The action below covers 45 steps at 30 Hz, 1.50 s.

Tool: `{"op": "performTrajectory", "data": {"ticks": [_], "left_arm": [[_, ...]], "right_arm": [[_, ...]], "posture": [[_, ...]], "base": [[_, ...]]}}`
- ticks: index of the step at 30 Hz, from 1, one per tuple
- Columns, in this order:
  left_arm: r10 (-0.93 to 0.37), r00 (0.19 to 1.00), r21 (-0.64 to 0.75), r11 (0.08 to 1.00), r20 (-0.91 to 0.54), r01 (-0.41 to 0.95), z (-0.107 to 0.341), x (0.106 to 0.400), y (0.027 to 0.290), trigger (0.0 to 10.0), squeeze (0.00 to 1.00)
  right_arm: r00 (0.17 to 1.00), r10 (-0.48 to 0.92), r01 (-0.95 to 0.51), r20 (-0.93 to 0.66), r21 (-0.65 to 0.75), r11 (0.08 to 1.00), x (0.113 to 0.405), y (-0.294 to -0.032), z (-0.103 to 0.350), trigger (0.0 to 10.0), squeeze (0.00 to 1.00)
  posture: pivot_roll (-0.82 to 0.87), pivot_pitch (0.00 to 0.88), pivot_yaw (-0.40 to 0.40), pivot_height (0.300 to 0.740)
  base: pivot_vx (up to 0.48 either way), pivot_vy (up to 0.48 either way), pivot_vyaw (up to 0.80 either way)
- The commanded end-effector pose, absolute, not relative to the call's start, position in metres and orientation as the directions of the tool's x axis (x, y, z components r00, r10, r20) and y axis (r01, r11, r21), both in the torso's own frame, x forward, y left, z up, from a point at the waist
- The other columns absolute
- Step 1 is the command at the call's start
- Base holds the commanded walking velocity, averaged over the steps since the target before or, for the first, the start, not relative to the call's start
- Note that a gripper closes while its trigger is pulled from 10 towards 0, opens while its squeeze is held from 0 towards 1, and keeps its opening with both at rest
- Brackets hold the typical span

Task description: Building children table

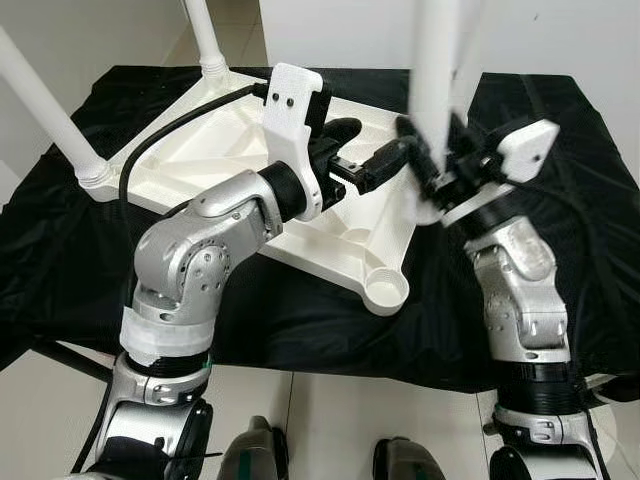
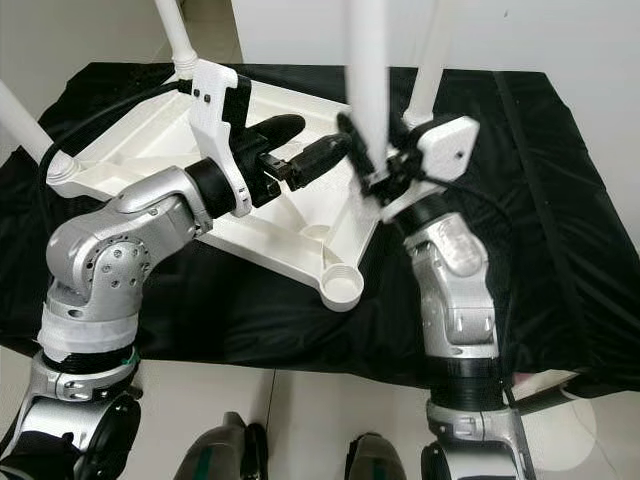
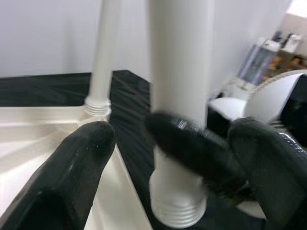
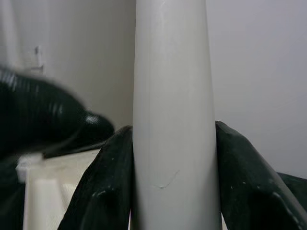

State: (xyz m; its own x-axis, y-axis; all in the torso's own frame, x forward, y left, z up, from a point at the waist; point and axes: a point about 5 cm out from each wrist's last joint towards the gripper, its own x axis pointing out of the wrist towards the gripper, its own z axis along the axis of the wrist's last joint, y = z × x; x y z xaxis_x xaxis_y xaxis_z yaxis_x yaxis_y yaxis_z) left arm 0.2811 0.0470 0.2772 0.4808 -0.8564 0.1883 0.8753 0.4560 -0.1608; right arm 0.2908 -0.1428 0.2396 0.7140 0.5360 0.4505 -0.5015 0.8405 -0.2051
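A white children's table top (image 1: 230,140) lies upside down on a black cloth. Two legs stand screwed in on its left side, one at the back (image 1: 205,35) and one at the left corner (image 1: 45,105); a third stands at the back right (image 2: 425,60). The front corner socket (image 1: 388,290) is empty. My right gripper (image 1: 440,165) is shut on a loose white leg (image 2: 367,70), holding it upright over the top's right edge, threaded end (image 3: 177,211) down. My left gripper (image 1: 372,148) is open, its fingers (image 3: 72,177) spread close to that leg's lower part.
The black cloth (image 1: 560,230) covers a low platform whose front edge runs just before my body. Pale floor tiles (image 1: 340,420) lie below it. A white round object (image 2: 575,420) sits on the floor at the right.
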Motion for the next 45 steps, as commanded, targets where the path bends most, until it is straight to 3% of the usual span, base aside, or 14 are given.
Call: {"op": "performTrajectory", "data": {"ticks": [1, 17, 23, 28, 32, 36, 37, 39, 40, 43, 44, 45], "left_arm": [[-0.955, 0.198, -0.101, 0.179, 0.223, 0.979, 0.286, 0.266, 0.043, 10.0, 0.0], [-0.957, 0.198, -0.125, 0.175, 0.21, 0.977, 0.294, 0.274, 0.046, 10.0, 0.0], [-0.933, 0.278, -0.184, 0.239, 0.23, 0.953, 0.305, 0.289, 0.053, 10.0, 0.0], [-0.923, 0.297, -0.191, 0.254, 0.245, 0.948, 0.308, 0.291, 0.054, 10.0, 0.0], [-0.885, 0.363, -0.2, 0.315, 0.291, 0.928, 0.32, 0.299, 0.058, 10.0, 0.0], [-0.882, 0.365, -0.203, 0.315, 0.299, 0.927, 0.32, 0.297, 0.057, 10.0, 0.0], [-0.883, 0.362, -0.205, 0.311, 0.298, 0.928, 0.318, 0.297, 0.056, 9.3, 0.0], [-0.884, 0.361, -0.207, 0.309, 0.297, 0.928, 0.318, 0.296, 0.056, 9.3, 0.0], [-0.884, 0.356, -0.213, 0.302, 0.301, 0.929, 0.318, 0.295, 0.055, 2.6, 0.0], [-0.883, 0.351, -0.218, 0.293, 0.313, 0.931, 0.318, 0.295, 0.055, 2.6, 0.0], [-0.881, 0.34, -0.225, 0.276, 0.33, 0.934, 0.318, 0.293, 0.055, 0.0, 0.0], [-0.883, 0.334, -0.22, 0.272, 0.33, 0.937, 0.318, 0.293, 0.054, 0.0, 0.0]], "right_arm": [[0.684, 0.601, -0.568, 0.413, -0.214, 0.794, 0.286, -0.138, 0.231, 10.0, 0.0], [0.628, 0.712, -0.662, 0.316, -0.265, 0.701, 0.277, -0.131, 0.215, 10.0, 0.0], [0.616, 0.75, -0.702, 0.242, -0.262, 0.662, 0.264, -0.129, 0.197, 10.0, 0.0], [0.625, 0.745, -0.699, 0.233, -0.258, 0.667, 0.262, -0.13, 0.194, 10.0, 0.0], [0.665, 0.714, -0.681, 0.22, -0.215, 0.7, 0.256, -0.135, 0.186, 10.0, 0.0], [0.684, 0.697, -0.668, 0.215, -0.2, 0.717, 0.254, -0.135, 0.181, 10.0, 0.0], [0.688, 0.693, -0.664, 0.215, -0.199, 0.721, 0.254, -0.136, 0.181, 10.0, 0.0], [0.69, 0.691, -0.662, 0.214, -0.2, 0.723, 0.255, -0.137, 0.181, 10.0, 0.0], [0.696, 0.684, -0.655, 0.219, -0.198, 0.729, 0.256, -0.138, 0.182, 10.0, 0.0], [0.7, 0.678, -0.65, 0.223, -0.195, 0.735, 0.256, -0.139, 0.183, 10.0, 0.0], [0.704, 0.673, -0.644, 0.226, -0.195, 0.74, 0.257, -0.14, 0.184, 10.0, 0.0], [0.705, 0.673, -0.643, 0.225, -0.197, 0.74, 0.257, -0.14, 0.184, 10.0, 0.0]], "posture": [[-0.04, 0.021, 0.084, 0.74], [-0.05, 0.026, 0.1, 0.74], [-0.05, 0.034, 0.105, 0.74], [-0.05, 0.031, 0.1, 0.74], [-0.04, 0.027, 0.085, 0.74], [-0.05, 0.02, 0.087, 0.74], [-0.05, 0.02, 0.087, 0.74], [-0.05, 0.02, 0.087, 0.74], [-0.05, 0.017, 0.086, 0.74], [-0.05, 0.015, 0.087, 0.74], [-0.05, 0.015, 0.087, 0.74], [-0.05, 0.015, 0.087, 0.74]], "base": [[0.0, 0.0, 0.0], [0.0, 0.0, 0.0], [0.0, 0.0, 0.0], [0.0, 0.0, 0.0], [0.0, 0.0, 0.0], [0.0, 0.0, 0.0], [0.0, 0.0, 0.0], [0.0, 0.0, 0.0], [0.0, 0.0, 0.0], [0.0, 0.0, 0.0], [0.0, 0.0, 0.0], [0.0, 0.0, 0.0]]}}
